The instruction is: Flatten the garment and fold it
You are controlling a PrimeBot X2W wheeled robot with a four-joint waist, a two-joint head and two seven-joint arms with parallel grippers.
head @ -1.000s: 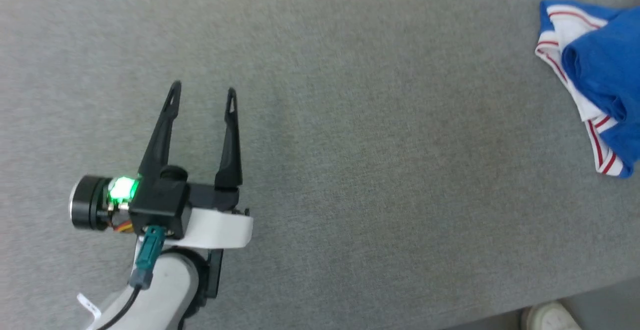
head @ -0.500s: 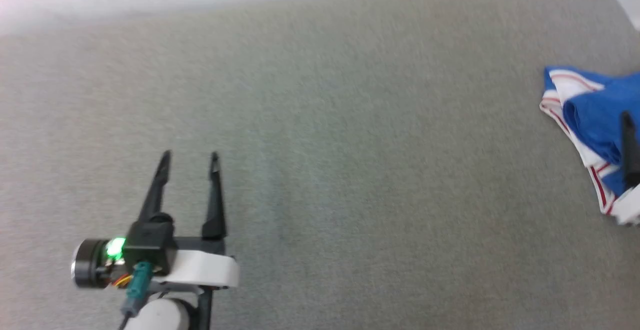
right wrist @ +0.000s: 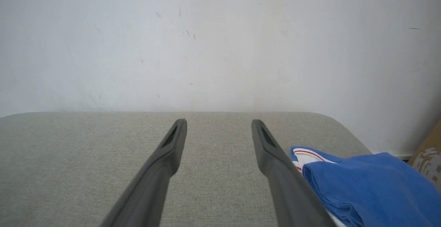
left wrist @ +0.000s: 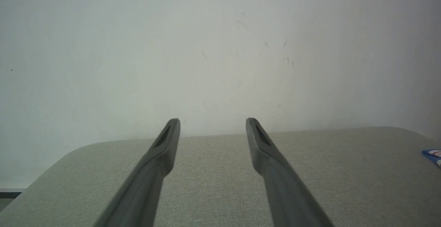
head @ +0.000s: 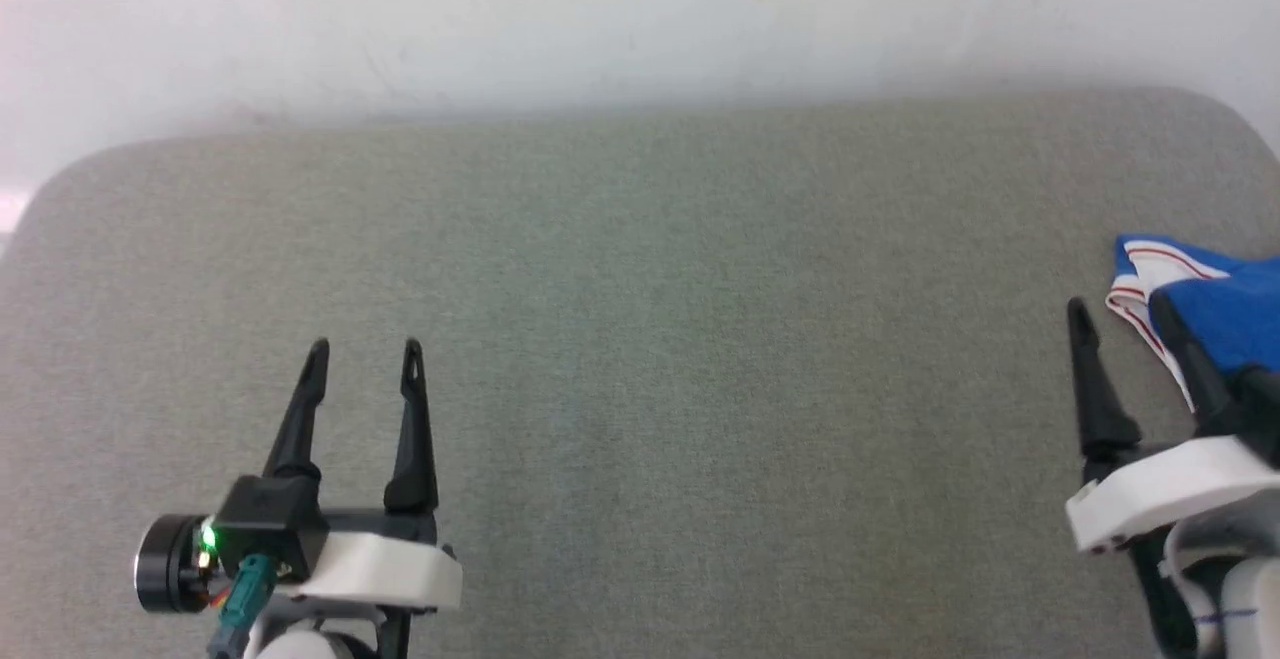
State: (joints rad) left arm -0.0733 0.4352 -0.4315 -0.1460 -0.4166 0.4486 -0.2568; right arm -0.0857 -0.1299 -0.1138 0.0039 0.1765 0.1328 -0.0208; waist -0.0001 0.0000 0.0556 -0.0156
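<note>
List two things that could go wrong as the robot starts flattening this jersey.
1. The garment lies bunched near the right edge of the grey surface; a careless tug could drag it off.
2. Its layers overlap, so the open right gripper, just beside it, might pinch several at once, while the open left gripper sits far away.

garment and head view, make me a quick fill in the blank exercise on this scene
1. In the head view the garment lies crumpled at the ____ edge of the grey surface.
2. The left end effector and the right end effector both stand ____, holding nothing.
3. The garment's body is ____, with red-striped white trim.
Missing words: right, open, blue.
</note>
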